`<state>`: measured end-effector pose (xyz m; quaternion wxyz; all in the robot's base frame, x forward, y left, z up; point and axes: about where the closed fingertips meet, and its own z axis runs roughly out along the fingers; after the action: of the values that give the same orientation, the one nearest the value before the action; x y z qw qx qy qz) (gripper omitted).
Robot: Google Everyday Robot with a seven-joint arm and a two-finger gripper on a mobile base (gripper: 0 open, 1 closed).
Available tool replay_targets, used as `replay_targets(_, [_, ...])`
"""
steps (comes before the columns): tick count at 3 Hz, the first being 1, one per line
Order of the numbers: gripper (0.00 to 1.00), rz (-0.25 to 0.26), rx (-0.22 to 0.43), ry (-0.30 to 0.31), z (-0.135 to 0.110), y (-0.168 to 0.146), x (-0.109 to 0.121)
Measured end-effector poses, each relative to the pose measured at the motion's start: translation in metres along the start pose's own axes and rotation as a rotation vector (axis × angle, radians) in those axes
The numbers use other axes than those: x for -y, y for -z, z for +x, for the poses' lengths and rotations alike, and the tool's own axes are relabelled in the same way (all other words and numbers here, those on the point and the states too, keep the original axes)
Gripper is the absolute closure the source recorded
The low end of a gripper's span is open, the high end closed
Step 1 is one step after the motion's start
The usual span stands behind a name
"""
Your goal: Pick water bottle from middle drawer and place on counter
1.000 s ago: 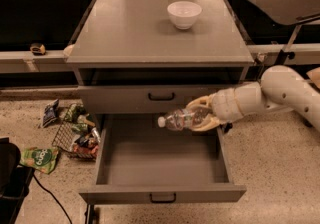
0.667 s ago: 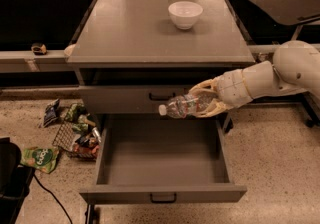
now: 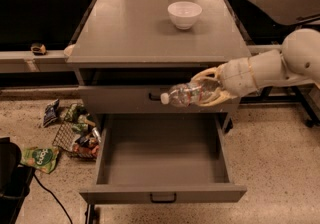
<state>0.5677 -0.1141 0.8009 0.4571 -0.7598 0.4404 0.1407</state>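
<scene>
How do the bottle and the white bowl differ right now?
The water bottle is clear and lies sideways, cap to the left; the bowl is opaque white and stands upright. The water bottle hangs in the air, clasped by the gripper in front of the upper drawer; the bowl rests on the counter. Both are small containers.

The single camera sits high in front of the cabinet (image 3: pixel 115 102), tilted down at middling range, taking in its counter (image 3: pixel 130 33) and open middle drawer (image 3: pixel 165 155). The gripper (image 3: pixel 204 93), clasping the water bottle (image 3: pixel 181 95), hangs before the cabinet's front.
</scene>
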Motion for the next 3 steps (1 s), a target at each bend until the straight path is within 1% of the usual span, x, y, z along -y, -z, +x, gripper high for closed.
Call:
replay_targets(1, [1.00,0.033,0.058,0.107,-0.026,0.027,0.049])
replay_targets(2, [1.00,0.045,0.103,0.212,-0.051,0.040,0.098])
replay_targets(3, [1.00,0.105,0.090,0.253,-0.061,0.063,0.125])
